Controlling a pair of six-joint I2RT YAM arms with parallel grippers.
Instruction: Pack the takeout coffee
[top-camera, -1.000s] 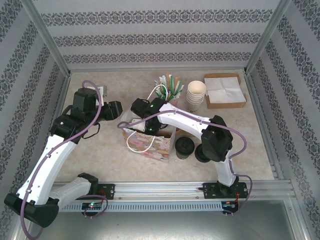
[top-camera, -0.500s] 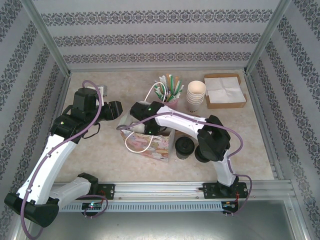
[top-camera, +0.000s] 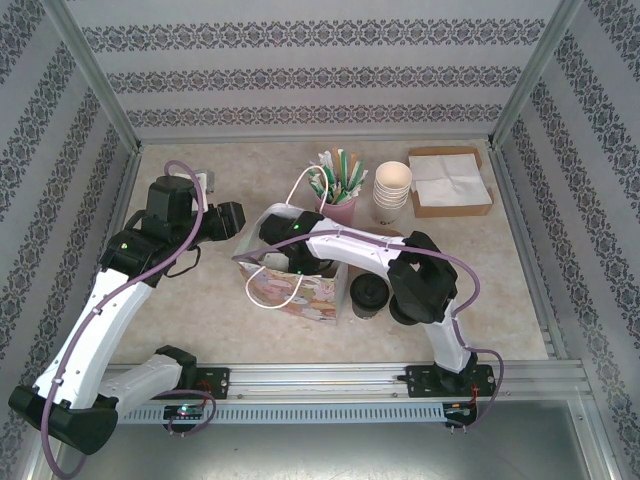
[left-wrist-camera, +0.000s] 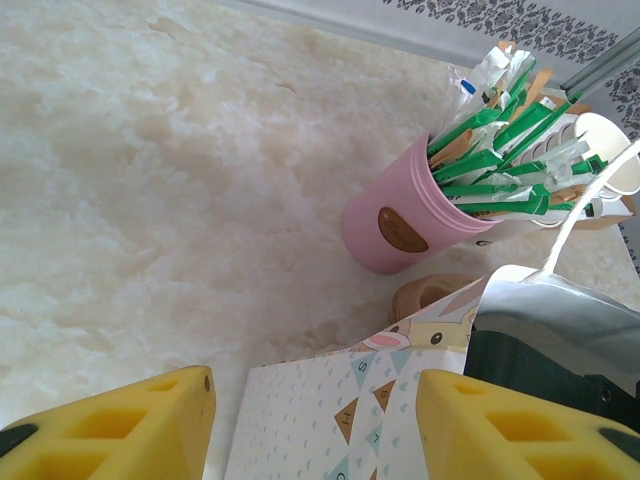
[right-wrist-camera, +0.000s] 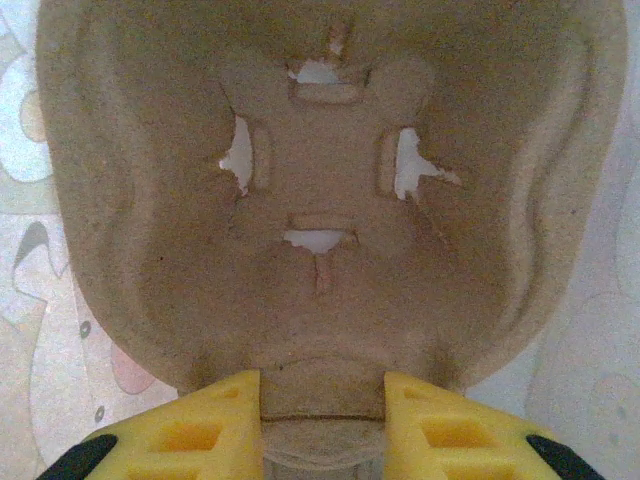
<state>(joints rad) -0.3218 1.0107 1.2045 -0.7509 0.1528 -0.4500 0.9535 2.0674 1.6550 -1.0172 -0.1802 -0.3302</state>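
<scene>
Top external, one takeout coffee (top-camera: 368, 294), one gift bag (top-camera: 305, 293), one pink holder (top-camera: 340, 208).

One camera hangs high behind both arm bases, looking down and forward across the whole cream marbled desk (top-camera: 500, 290). The left wrist camera slants down past the left arm's yellow fingers (left-wrist-camera: 110, 430), fairly close to a pink plastic cup of green-and-white sachets (left-wrist-camera: 400, 225) and a pastel-patterned paper bag (left-wrist-camera: 320, 420). Both also sit mid-desk in the high view. The right wrist camera looks past the right arm's yellow fingers (right-wrist-camera: 195, 425), very near a brown moulded-pulp cup carrier (right-wrist-camera: 320, 200).
</scene>
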